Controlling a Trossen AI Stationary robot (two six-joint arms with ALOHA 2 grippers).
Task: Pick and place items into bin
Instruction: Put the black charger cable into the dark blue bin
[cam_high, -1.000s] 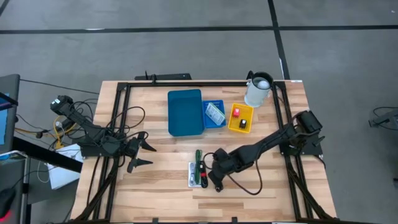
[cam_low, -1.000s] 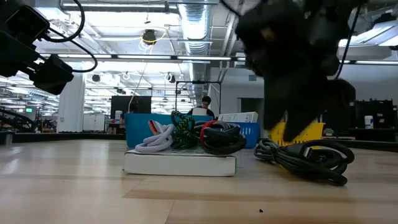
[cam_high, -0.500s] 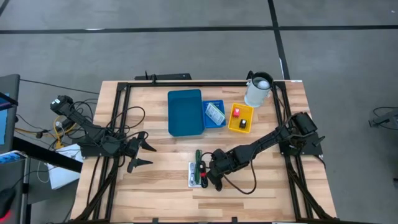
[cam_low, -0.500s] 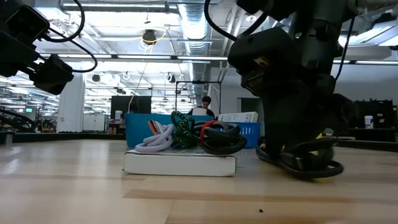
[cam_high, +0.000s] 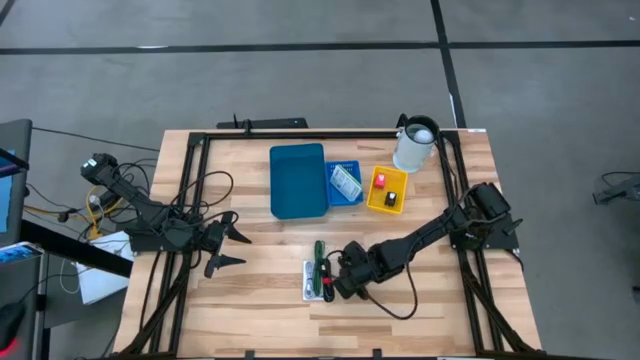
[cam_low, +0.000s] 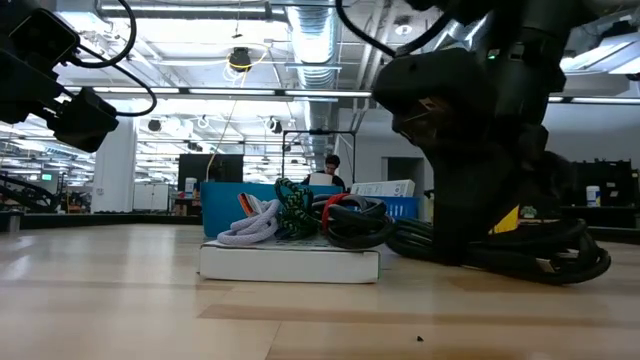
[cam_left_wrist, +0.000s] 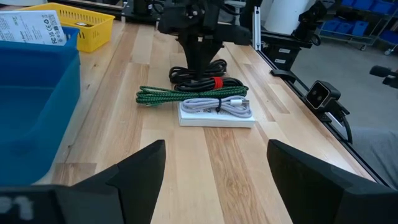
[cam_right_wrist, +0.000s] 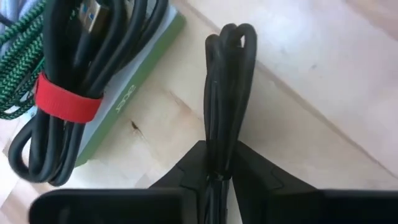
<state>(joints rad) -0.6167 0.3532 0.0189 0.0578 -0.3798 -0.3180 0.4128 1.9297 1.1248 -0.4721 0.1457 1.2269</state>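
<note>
A loose black cable (cam_high: 392, 303) lies in a loop on the table right of a white flat packet (cam_high: 318, 281). The packet carries a green braided cable (cam_left_wrist: 186, 96), a grey cable (cam_left_wrist: 219, 104) and a black cable with a red tie (cam_right_wrist: 62, 99). My right gripper (cam_high: 338, 290) stands over the loose cable's bundled end, pointing steeply down, shut on it. My left gripper (cam_high: 226, 250) waits open near the table's left side, above the wood. The blue bin (cam_high: 298, 180) stands farther back. My right gripper pinches the loose black cable's bundled strands (cam_right_wrist: 219, 146) between its two fingers (cam_right_wrist: 193, 167), several strands side by side. The fingers come from above, slanting down. The bundle's looped end (cam_right_wrist: 230, 34) reaches out past the fingertips, and the rest of the cable (cam_low: 545, 258) lies on the table.
Right of the blue bin stand a small blue basket (cam_high: 345, 183) with a printed packet and a yellow tray (cam_high: 388, 189) with red and black pieces. A white jug (cam_high: 415, 145) stands at the far right. A black frame (cam_high: 300, 135) runs around the table.
My right gripper has sunk toward the table beside the white packet and has shut on the loose black cable. The cable's coil has been shifted on the table. The packet and its cables have stayed where they were.
</note>
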